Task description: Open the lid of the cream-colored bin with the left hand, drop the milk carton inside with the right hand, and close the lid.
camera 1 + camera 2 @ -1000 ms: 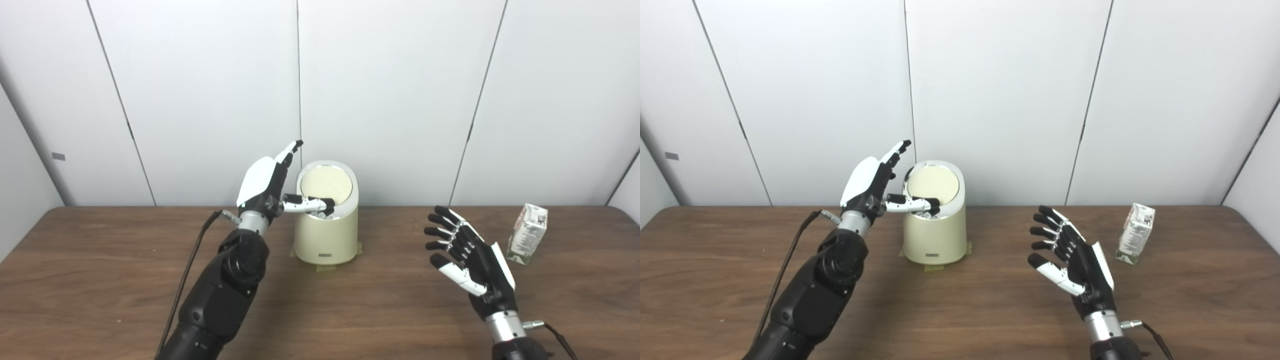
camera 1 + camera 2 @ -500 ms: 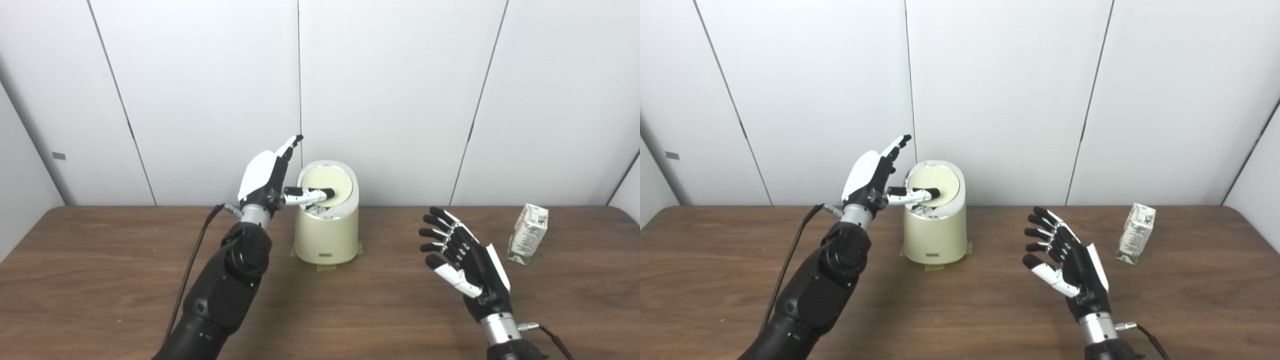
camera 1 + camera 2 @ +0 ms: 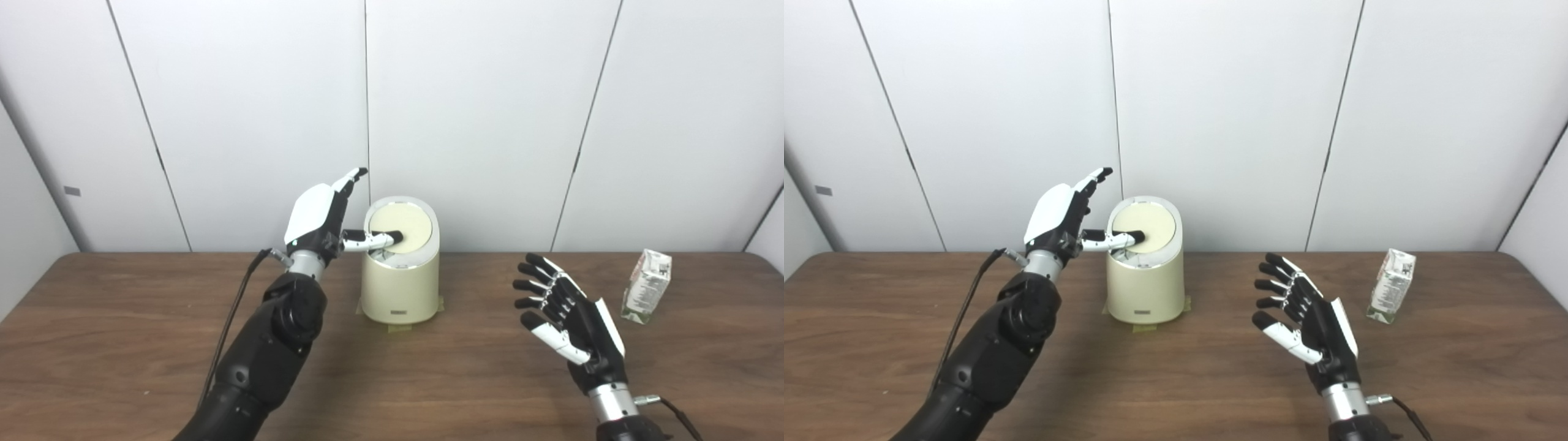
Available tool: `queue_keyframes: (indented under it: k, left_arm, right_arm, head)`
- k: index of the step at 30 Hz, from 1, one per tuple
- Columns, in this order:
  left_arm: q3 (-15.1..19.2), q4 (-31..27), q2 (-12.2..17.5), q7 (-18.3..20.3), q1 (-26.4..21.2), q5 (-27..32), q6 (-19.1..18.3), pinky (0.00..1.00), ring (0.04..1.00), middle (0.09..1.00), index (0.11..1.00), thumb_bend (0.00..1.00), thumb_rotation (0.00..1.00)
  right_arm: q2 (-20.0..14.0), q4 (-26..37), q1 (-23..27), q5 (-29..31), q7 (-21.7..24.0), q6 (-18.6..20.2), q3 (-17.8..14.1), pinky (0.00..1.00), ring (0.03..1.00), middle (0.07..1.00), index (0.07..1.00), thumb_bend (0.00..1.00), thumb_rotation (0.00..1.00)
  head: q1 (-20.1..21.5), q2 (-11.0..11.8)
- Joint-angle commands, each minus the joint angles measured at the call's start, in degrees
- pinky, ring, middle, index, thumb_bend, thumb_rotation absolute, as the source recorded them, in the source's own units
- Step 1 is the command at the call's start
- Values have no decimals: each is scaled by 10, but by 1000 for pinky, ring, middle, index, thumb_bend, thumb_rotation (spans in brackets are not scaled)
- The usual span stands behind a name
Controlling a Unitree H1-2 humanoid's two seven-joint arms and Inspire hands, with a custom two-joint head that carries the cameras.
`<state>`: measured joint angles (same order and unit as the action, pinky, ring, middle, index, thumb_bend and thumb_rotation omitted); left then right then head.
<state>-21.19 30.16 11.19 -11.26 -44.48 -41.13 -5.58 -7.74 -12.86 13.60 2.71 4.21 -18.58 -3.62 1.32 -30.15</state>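
Observation:
A cream-colored bin (image 3: 399, 288) stands at the back middle of the table, its round lid (image 3: 401, 228) tilted toward me. My left hand (image 3: 321, 219) is raised at the bin's left, open, fingers pointing up and thumb lying across the lid's front left edge. A small white and green milk carton (image 3: 646, 285) stands upright at the far right. My right hand (image 3: 566, 312) hovers open above the table, palm facing left, well left of the carton and holding nothing.
The brown wooden table (image 3: 122, 343) runs to a white panelled wall (image 3: 490, 122) behind the bin. Tape strips (image 3: 401, 326) lie under the bin's base. A black cable (image 3: 236, 312) hangs from my left wrist.
My left hand has shifted slightly left; its thumb has moved from the lid's lower front rim up onto the lid's left part. My right hand has shifted slightly left and toward me.

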Motion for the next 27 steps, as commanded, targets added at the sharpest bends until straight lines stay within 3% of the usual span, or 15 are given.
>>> queue_keyframes:
  k: [1, 7, 10, 16, 23, 25, 27]
  left_arm:
    - [-28, -14, 17, 18, -34, -54, -21, 687, 847, 911, 974, 998, 170]
    - [-68, -39, 31, 82, -30, -83, -49, 715, 887, 941, 1000, 1000, 199]
    - [-81, -30, 34, 76, -23, -95, -41, 653, 875, 942, 1000, 1000, 262]
    - [-85, -11, 31, 49, -5, -99, -38, 635, 862, 934, 1000, 1000, 295]
    - [-23, -22, 4, 3, 15, -31, -12, 624, 851, 911, 979, 1000, 302]
    - [15, -31, -12, 5, 19, 24, 2, 651, 853, 908, 970, 996, 315]
    - [80, -47, -41, 32, 22, 119, 0, 758, 894, 917, 959, 983, 335]
  right_arm:
    - [1, 9, 8, 3, -1, -15, 0, 621, 752, 819, 834, 722, 522]
    - [1, 14, 7, 8, 2, -12, -1, 630, 755, 822, 835, 718, 513]
    - [2, 15, 7, 7, 1, -12, -1, 627, 755, 822, 835, 714, 513]
    - [1, 13, 7, 5, 0, -17, -2, 621, 745, 820, 836, 700, 509]
    - [-1, 12, 5, 9, 2, -12, -3, 632, 752, 819, 835, 718, 523]
    - [-3, 7, 5, 9, 3, -16, -4, 620, 747, 815, 834, 712, 517]
    - [-3, 7, 4, 5, 0, -12, -4, 610, 740, 811, 831, 721, 525]
  head:
    - [1, -1]
    - [2, -3]
    - [2, -4]
    - [2, -2]
    - [-4, 0]
    - [-6, 0]
    - [-8, 0]
